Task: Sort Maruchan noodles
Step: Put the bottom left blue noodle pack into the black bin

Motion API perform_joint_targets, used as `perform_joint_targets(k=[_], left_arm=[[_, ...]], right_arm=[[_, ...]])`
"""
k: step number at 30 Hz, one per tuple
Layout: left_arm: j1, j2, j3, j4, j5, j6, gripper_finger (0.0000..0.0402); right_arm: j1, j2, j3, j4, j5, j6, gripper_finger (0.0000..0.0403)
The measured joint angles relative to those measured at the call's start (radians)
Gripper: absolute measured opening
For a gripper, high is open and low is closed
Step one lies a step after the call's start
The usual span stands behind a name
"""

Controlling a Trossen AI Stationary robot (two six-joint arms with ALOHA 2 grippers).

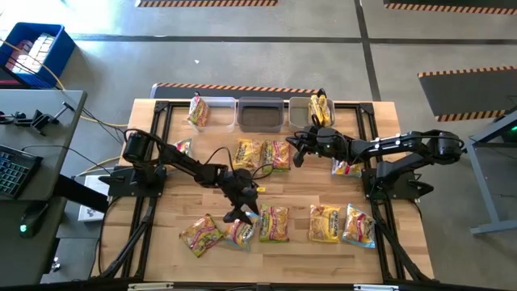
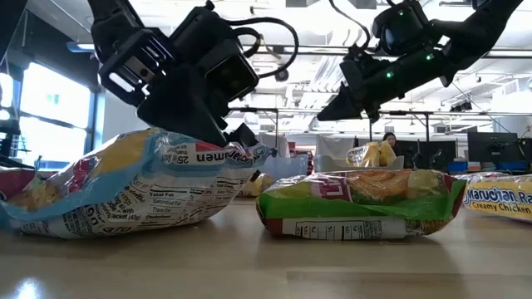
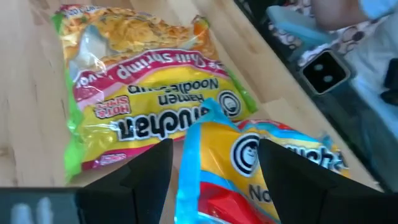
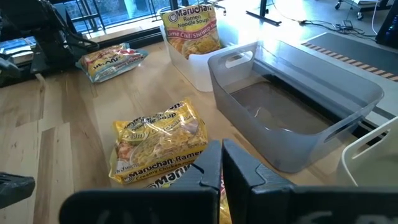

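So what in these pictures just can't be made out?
- Left gripper, left wrist view: fingers straddle a blue-edged packet; whether they touch it is unclear.
- Right bin, high view: packets inside too small to count.
- Person, low view: small, mostly behind packets.
- Right bin, right wrist view: mostly cut off by the edge.

"Maruchan Ramen Noodle Soup" on yellow packet (image 4: 160,148); "Creamy Chicken" on packet (image 2: 499,202).

I'm seeing shiny, crinkly plastic noodle pkts (image 3: 149,112) lying on a smooth, pale wood table (image 1: 299,250). Clear plastic bins (image 4: 298,106) are looking glossy. Gripper fingers (image 3: 140,183) are looking matt black.
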Motion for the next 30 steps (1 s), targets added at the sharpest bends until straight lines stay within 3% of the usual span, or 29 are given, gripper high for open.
perform_joint_targets(k=[8, 17, 21, 28, 30], left_arm=[[-0.018, 0.0, 0.0, -0.002, -0.001, -0.004, 0.0226], [-0.023, 0.112, 0.061, 0.007, 0.128, -0.087, 0.0191], [-0.018, 0.129, 0.082, 0.002, 0.16, -0.066, 0.0144], [0.049, 0.072, 0.083, -0.042, 0.169, -0.041, 0.0021], [0.081, 0.044, 0.083, -0.077, 0.168, -0.043, 0.0006]], right_arm=[[0.0, 0.0, 0.0, 0.0, 0.0, 0.004, 0.0], [0.0, 0.0, 0.0, 0.007, 0.0, 0.01, 0.0], [0.0, 0.0, 0.0, 0.007, 0.0, 0.015, 0.0], [0.0, 0.0, 0.0, -0.005, -0.01, -0.003, 0.0], [0.0, 0.0, 0.0, -0.005, -0.009, -0.008, 0.0]])
